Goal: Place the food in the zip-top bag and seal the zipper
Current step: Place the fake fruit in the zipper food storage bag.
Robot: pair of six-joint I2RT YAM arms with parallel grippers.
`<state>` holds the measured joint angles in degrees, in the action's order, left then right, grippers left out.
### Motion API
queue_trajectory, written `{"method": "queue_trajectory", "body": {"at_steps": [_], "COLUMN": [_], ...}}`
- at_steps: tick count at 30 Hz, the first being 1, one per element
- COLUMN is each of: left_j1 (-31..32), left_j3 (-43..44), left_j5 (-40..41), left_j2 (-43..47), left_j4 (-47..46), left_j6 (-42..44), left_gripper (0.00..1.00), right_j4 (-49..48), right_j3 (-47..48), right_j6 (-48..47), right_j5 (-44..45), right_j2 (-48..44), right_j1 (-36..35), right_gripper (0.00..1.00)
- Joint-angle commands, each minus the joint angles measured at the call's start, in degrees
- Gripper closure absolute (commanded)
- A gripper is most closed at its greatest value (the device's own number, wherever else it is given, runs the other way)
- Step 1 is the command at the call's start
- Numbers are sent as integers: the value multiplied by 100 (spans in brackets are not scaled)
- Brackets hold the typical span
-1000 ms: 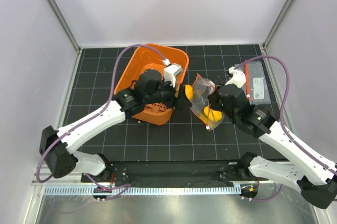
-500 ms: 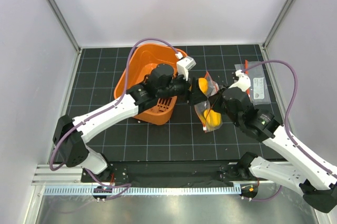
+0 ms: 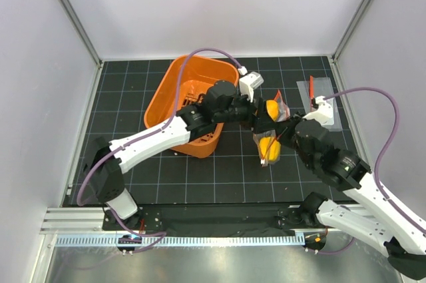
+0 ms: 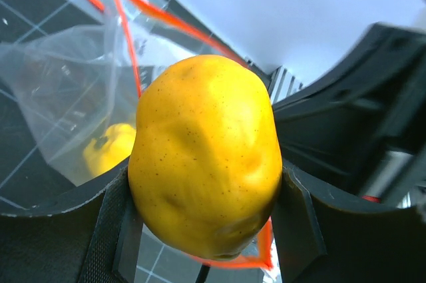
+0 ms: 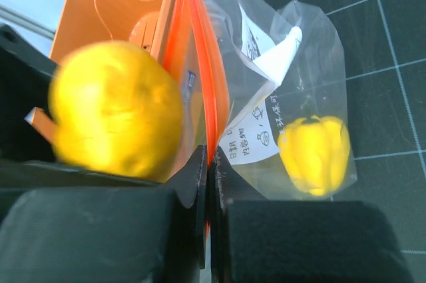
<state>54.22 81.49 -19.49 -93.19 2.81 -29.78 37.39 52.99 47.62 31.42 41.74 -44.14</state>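
My left gripper is shut on a yellow toy fruit, also seen in the top view and blurred in the right wrist view. It holds the fruit at the mouth of the zip-top bag. My right gripper is shut on the bag's red-orange zipper strip and holds the bag lifted. A yellow toy pepper lies inside the clear bag; it also shows in the left wrist view. The white slider is visible in the top view.
An orange basket stands behind the left arm, with something orange inside it. A second, narrower clear pouch lies on the black gridded mat at the back right. White walls enclose the cell.
The left arm has carried the yellow fruit rightward and farther back, from beside the basket to the bag's mouth. The right gripper has lifted the bag and shifted it right.
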Motion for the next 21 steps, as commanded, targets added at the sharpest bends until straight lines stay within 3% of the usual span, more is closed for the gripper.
{"method": "queue_trajectory", "body": {"at_steps": [1, 7, 14, 16, 21], "left_j1": [106, 326, 555, 643, 722], "left_j3": [244, 420, 402, 437, 455], "left_j5": [172, 2348, 3397, 3355, 2102], "left_j2": [-94, 28, 380, 485, 591], "left_j4": [-185, 772, 1055, 1064, 854], "left_j6": [-11, 631, 921, 974, 807], "left_gripper": [98, 98, 97, 96, 96], "right_j4": [-259, -65, -83, -82, -91], "right_j3": [-17, 36, 44, 45, 36], "right_j6": [125, 72, 20, 28, 20], "right_j5": [400, 514, 506, 514, 523], "right_j2": [-113, 54, 89, 80, 10], "right_j1": [11, 11, 11, 19, 11], "right_gripper": [99, 99, 99, 99, 99]}}
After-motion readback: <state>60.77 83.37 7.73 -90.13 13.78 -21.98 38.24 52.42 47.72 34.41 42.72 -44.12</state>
